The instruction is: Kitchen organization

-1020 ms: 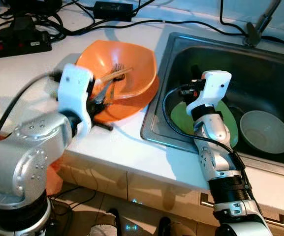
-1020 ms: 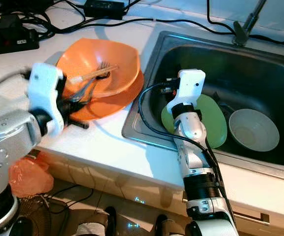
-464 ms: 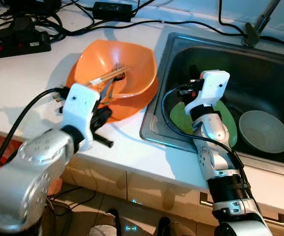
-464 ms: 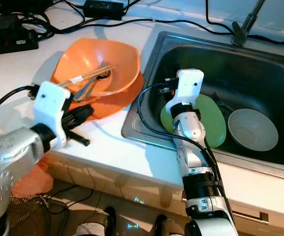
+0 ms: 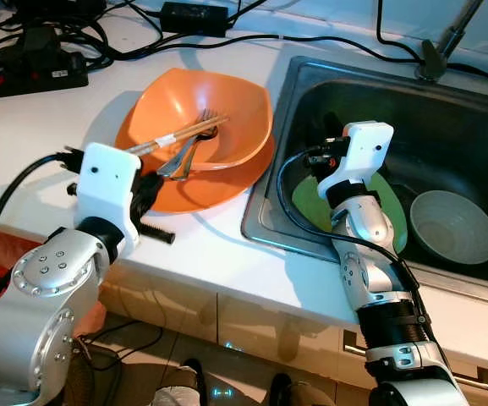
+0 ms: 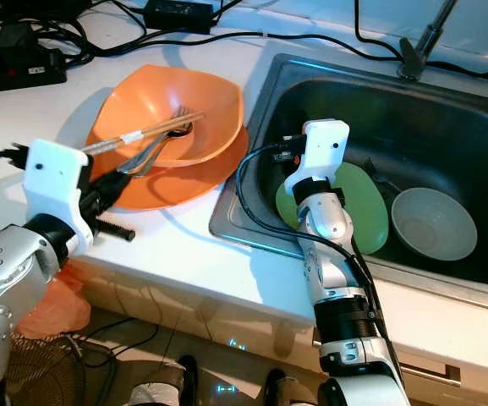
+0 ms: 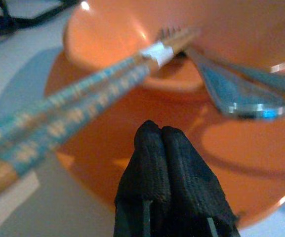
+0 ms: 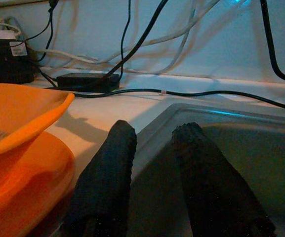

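The white counter ends at its front edge just below the left end effector, with bare surface to that arm's left and between the orange plate and the sink rim. The left end effector sits low at the plate's near-left rim, its 2 black fingers pressed together and holding nothing.

An orange bowl rests on the plate, near the sink's left edge. In it lie 2 chopsticks, long axis running from the bowl's middle out over its left rim, their handle ends pointing toward the left arm and passing just above its fingertips in the left wrist view. A fork and a spoon lie beside them, handles angled toward the near-left rim.

The right end effector hangs over the sink's left side, fingers spread apart and empty, above a green plate. A pale bowl sits just right of that plate. Black cables and a power strip crowd the counter's back edge, and the faucet base stands behind the sink.
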Tool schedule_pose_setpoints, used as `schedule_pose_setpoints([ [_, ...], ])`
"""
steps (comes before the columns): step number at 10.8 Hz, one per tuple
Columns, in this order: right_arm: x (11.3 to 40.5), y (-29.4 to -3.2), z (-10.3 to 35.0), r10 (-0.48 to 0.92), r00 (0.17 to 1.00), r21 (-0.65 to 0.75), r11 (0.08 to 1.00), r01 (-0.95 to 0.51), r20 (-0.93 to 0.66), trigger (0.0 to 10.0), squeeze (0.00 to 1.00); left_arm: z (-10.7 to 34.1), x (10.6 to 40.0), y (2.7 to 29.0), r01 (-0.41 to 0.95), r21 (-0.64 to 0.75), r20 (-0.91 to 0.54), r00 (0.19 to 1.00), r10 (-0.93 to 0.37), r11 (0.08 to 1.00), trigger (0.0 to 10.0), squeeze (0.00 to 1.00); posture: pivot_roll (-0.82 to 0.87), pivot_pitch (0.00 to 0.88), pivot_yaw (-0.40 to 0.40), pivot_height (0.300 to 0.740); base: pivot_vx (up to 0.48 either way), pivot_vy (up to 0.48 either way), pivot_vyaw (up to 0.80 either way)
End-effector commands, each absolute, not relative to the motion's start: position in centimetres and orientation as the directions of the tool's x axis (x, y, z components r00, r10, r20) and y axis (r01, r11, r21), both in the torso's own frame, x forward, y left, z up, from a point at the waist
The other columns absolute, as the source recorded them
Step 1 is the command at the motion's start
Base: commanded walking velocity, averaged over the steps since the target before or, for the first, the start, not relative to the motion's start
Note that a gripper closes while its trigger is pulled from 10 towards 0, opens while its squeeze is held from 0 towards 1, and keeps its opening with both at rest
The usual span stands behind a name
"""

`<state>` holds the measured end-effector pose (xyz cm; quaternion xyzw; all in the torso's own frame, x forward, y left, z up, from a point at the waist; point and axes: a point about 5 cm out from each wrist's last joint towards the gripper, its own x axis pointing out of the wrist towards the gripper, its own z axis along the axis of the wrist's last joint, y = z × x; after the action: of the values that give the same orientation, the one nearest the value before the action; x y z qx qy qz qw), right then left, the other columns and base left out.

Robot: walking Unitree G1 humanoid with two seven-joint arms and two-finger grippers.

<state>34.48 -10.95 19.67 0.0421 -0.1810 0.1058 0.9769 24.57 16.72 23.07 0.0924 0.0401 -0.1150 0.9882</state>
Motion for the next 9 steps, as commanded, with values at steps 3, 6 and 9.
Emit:
schedule_pose_setpoints([
  [3, 34.3, -11.4, 18.2, 0.177, 0.932, 0.078, 0.974, -0.211, 0.318, 10.0, 0.00, 22.8, 24.2, 16.8, 0.200, 0.162, -0.057, 0.979, -0.193, 0.966, 10.0, 0.00, 0.33, 0.227, -0.036, 0.740, 0.000, 0.000, 0.00],
  [6, 34.4, -11.3, 18.2, 0.183, 0.931, 0.076, 0.973, -0.218, 0.317, 10.0, 0.00, 21.8, 23.9, 17.6, 0.143, 0.188, -0.062, 0.989, -0.133, 0.972, 10.0, 0.00, 0.33, 0.227, -0.043, 0.740, 0.000, 0.000, 0.00],
  [9, 34.4, -11.2, 18.2, 0.190, 0.929, 0.078, 0.971, -0.225, 0.317, 10.0, 0.00, 21.9, 23.9, 19.6, -0.005, 0.221, -0.008, 1.000, 0.007, 0.975, 10.0, 0.00, 0.34, 0.225, -0.050, 0.740, 0.000, 0.000, 0.00],
])
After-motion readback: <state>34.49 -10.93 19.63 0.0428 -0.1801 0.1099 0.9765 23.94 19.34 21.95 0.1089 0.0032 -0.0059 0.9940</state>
